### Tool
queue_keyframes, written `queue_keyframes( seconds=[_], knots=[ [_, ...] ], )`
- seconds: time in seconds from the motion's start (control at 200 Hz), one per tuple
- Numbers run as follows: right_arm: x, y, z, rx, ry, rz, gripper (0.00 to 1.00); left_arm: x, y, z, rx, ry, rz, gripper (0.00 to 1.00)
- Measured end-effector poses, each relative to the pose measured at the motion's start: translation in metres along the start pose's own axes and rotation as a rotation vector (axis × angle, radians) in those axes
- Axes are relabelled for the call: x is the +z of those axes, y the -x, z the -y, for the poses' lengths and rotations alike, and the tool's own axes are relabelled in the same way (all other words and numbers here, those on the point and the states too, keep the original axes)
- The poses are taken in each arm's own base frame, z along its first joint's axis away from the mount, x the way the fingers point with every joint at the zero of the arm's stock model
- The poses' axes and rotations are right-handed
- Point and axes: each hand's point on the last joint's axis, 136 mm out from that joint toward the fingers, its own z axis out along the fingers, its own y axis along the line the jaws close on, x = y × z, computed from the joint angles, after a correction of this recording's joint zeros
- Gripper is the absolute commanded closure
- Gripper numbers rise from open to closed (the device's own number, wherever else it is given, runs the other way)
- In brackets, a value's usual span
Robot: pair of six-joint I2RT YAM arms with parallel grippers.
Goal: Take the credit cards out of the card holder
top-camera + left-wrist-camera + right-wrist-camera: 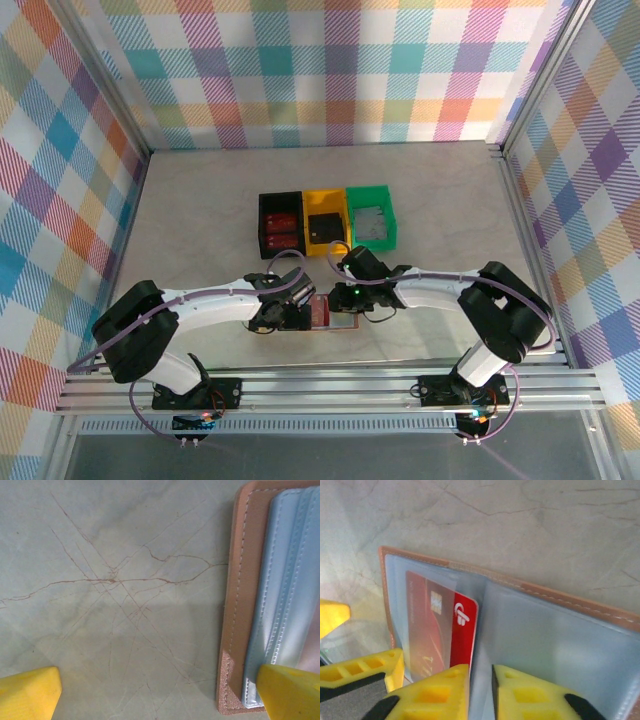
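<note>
Card holder (340,322) lies open flat at mid near edge of the table (200,200), between both grippers. Red credit card (462,625) sits partly out of the left-half pocket, its long edge facing the right gripper (480,672). That gripper is nearest, tips just beside the card's edge, jaws cracked a slit with nothing visibly in them. Left gripper (160,695) is wide open and empty, one finger over the holder's corner. Both forearms reach low and inward.

Open tan card holder (555,640) holds red card (464,630)
</note>
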Motion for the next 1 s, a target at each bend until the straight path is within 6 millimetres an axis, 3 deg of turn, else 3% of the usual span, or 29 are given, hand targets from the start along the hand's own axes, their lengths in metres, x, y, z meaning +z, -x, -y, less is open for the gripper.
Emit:
queue_keyframes(
  seconds=[1.0],
  knots=[
    [0.006,-0.001,-0.012,-0.043,0.146,0.040,0.76,0.004,-0.003,0.000,-0.002,0.025,-0.009,0.00]
  ],
)
